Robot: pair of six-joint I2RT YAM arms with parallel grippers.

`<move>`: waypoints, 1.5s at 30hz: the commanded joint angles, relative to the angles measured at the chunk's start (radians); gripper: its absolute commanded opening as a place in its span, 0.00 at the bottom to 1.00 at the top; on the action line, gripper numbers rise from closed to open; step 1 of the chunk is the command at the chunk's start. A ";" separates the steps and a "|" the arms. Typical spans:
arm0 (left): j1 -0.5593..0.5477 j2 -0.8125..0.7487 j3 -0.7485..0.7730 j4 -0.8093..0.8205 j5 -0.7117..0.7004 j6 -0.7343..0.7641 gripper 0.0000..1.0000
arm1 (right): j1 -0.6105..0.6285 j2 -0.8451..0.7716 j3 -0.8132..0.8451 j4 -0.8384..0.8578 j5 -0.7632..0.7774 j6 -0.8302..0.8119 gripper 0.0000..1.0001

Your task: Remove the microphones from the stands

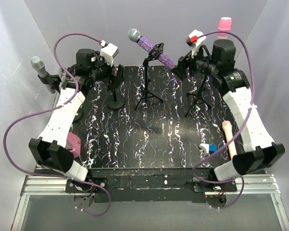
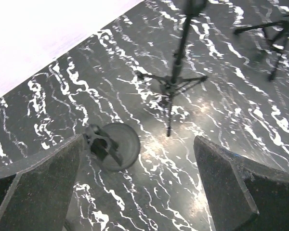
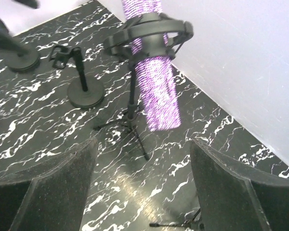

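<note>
The purple glitter microphone (image 1: 147,44) sits tilted in the black cradle (image 1: 156,53) atop the tripod stand (image 1: 148,94) at the back middle of the marbled table (image 1: 144,144), its mesh head up and to the left; the right claw (image 3: 142,147) hangs just beside its lower end, fingers spread wide, holding nothing; the left claw (image 2: 139,159) gapes wide too, empty, above a round-based stand (image 2: 120,147) with a bare clip.

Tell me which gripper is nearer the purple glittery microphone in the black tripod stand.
Right. The right gripper sits open just beside the purple glittery microphone; the left gripper is farther off, above the black round-base stand.
</note>
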 commanded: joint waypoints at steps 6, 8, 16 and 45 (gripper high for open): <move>-0.026 -0.156 -0.118 0.018 0.216 -0.010 0.98 | 0.015 0.208 0.243 0.093 0.066 -0.068 0.84; -0.028 -0.160 -0.115 0.008 0.238 -0.012 0.98 | 0.015 0.242 0.268 0.085 0.040 -0.073 0.84; -0.033 -0.166 -0.109 -0.012 0.244 0.005 0.98 | 0.027 0.279 0.260 0.051 -0.093 -0.062 0.76; -0.036 -0.179 -0.124 -0.009 0.316 -0.006 0.96 | 0.079 0.351 0.262 0.031 -0.107 -0.206 0.58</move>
